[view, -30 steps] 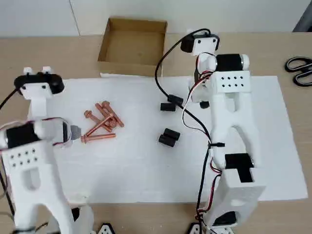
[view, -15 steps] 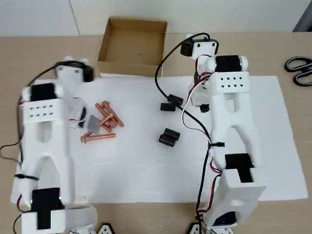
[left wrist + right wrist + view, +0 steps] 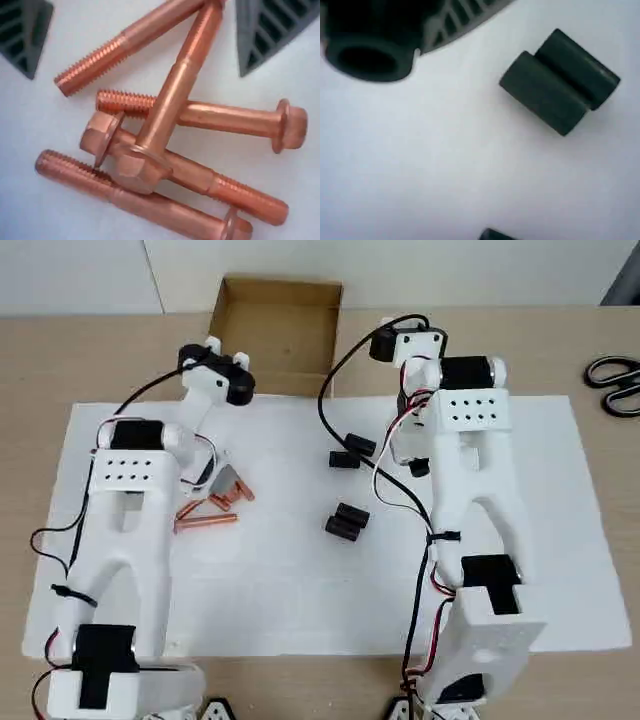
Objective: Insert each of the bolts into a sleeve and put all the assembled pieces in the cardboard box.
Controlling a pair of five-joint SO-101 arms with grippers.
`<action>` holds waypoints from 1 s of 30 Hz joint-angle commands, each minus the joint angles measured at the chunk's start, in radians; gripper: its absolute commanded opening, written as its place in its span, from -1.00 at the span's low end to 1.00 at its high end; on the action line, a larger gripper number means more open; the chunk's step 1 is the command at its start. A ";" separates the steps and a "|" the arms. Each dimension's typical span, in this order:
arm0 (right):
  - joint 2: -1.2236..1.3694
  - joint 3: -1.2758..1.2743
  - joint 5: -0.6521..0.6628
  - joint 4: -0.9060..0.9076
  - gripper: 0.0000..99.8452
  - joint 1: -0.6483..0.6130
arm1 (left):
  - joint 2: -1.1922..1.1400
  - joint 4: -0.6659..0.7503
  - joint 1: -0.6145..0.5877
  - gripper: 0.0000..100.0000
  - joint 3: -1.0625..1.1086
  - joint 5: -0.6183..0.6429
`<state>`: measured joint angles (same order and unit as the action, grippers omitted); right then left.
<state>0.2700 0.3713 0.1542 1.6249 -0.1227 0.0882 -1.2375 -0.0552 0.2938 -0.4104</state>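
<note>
Bolts (image 3: 212, 508) in a copper heap at 9 o'clock on the white sheet (image 3: 300, 600), seen from up high. Left gripper (image 3: 218, 480) right over the heap. Cardboard box (image 3: 216, 335) at 12 o'clock, just past the sheet. Two black sleeves (image 3: 345, 522) side by side near the middle. Right gripper (image 3: 415, 462) at 2 o'clock of that pair. Scissors (image 3: 612, 380) far out at 2 o'clock.

Left wrist: five bolts crossed in a pile, touching. Fingers (image 3: 272, 35) spread wide on both sides, holding nothing.

Right wrist: pinched on one held sleeve (image 3: 370, 60), hole end showing. Sleeve pair (image 3: 560, 82) lying near, touching each other.
</note>
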 commanded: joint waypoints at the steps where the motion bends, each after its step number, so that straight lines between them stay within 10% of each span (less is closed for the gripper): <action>1: -0.068 0.006 0.008 0.002 -0.94 -0.001 | 0.003 0.092 0.006 -0.51 0.044 -0.008; 30: -0.068 0.006 0.005 0.007 -0.94 -0.001 | -0.252 0.150 0.005 -0.88 -0.013 -0.002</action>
<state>0.2700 0.3713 0.1542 1.6249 -0.1227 -0.1634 -1.1055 -0.0445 0.3199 -0.4120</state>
